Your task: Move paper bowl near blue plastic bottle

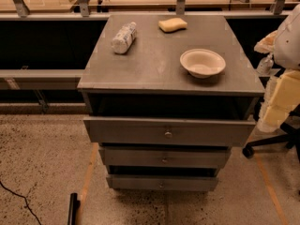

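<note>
Paper bowl (202, 62): upright on the front right of the grey worktop (154, 67), well apart from the bottle.
Blue plastic bottle (124, 37): lying on its side, back left.
Yellow sponge (172, 25): back edge, between the two and behind them.
Drawers (168, 131): three below, slightly pulled out.
Tool: whether it is in view cannot be told; grip cannot be told.
</note>
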Robot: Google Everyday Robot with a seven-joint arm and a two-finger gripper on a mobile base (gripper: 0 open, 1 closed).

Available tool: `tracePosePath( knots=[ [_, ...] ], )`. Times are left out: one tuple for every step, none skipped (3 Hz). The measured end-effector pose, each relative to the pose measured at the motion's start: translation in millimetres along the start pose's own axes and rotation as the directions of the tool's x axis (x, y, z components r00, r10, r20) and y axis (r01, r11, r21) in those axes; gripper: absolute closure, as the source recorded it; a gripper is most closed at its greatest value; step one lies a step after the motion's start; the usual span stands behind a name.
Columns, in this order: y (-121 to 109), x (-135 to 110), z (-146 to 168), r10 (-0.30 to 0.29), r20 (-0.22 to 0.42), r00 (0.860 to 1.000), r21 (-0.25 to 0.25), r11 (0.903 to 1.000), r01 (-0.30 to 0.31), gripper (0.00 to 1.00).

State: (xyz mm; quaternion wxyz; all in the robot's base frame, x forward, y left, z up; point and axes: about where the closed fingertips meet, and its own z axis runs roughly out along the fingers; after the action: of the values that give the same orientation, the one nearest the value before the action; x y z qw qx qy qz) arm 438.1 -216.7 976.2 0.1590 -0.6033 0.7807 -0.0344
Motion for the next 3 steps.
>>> tracePosePath(
  knots=[
    [0, 0, 0, 0.0, 0.0, 1.0, 0.0, 1.0, 0.0, 0.0],
    [-42, -6, 15, -0.005, 0.112, 0.994, -0.008, 1.0, 0.006, 0.0],
    [-86, -12, 44, 0.03, 0.233, 0.972, -0.019, 0.9995, -0.026, 0.0]
  ],
)
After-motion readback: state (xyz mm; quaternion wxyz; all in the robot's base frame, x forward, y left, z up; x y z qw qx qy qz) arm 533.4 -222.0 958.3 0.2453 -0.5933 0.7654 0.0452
